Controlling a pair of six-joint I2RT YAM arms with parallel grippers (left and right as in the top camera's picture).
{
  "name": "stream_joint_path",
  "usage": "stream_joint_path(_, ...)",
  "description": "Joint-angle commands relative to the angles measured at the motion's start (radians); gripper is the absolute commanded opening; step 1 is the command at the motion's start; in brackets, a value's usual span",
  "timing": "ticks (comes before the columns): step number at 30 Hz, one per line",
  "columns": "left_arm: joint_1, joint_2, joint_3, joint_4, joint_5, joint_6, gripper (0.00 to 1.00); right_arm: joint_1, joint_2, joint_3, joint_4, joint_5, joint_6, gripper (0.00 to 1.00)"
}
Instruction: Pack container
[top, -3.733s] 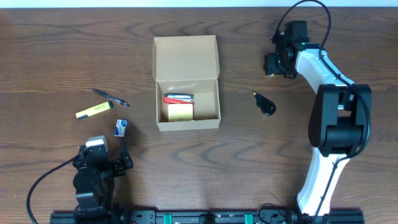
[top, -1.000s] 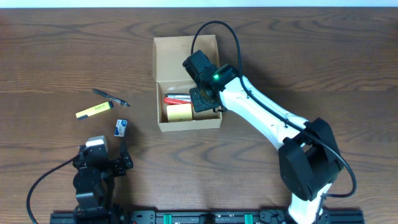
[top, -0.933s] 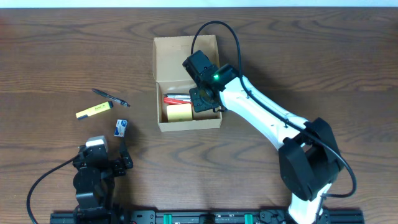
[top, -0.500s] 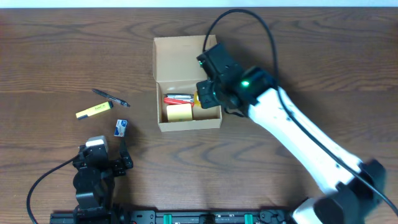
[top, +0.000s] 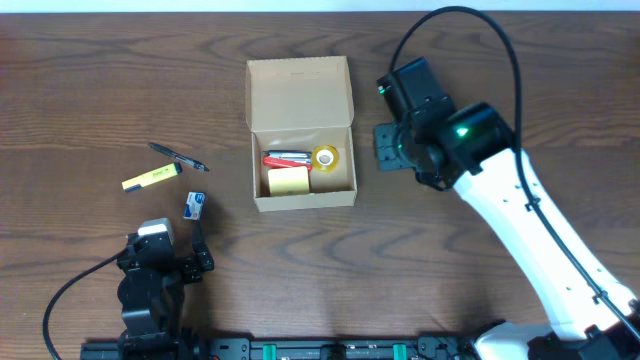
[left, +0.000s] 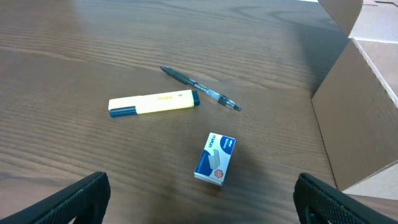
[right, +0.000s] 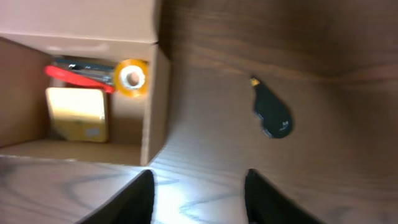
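Observation:
The container (top: 300, 135) is a tan cardboard box with its flap lid open toward the far side. It holds a yellow sticky pad (top: 288, 181), a red tool (top: 285, 158) and a yellow tape roll (top: 325, 157). It also shows in the right wrist view (right: 155, 99). My right gripper (top: 387, 148) is open and empty, just right of the container and above the table (right: 199, 199). A black teardrop-shaped item (right: 272, 115) lies on the table ahead of it; the arm hides it in the overhead view. My left gripper (top: 165, 258) is open and empty at the front left (left: 199, 202).
A yellow highlighter (top: 151, 177) (left: 154, 103), a dark pen (top: 178, 157) (left: 200, 89) and a small blue staple box (top: 195, 205) (left: 215, 159) lie left of the container. The container's left wall (left: 360, 118) shows in the left wrist view.
My right gripper was inside the container, let go of the yellow tape roll there, and has moved out to the container's right side. The left arm has not moved.

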Motion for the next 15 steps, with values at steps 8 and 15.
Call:
stream_joint_path(8,-0.004,-0.006,-0.017,0.000,-0.015,0.000,0.95,-0.141,-0.013,-0.002,0.028,-0.017,-0.148,0.78)
stream_joint_path(15,-0.004,-0.006,-0.017,0.000,-0.015,0.000,0.95,-0.167,-0.013,-0.002,0.047,-0.020,-0.190,0.99)
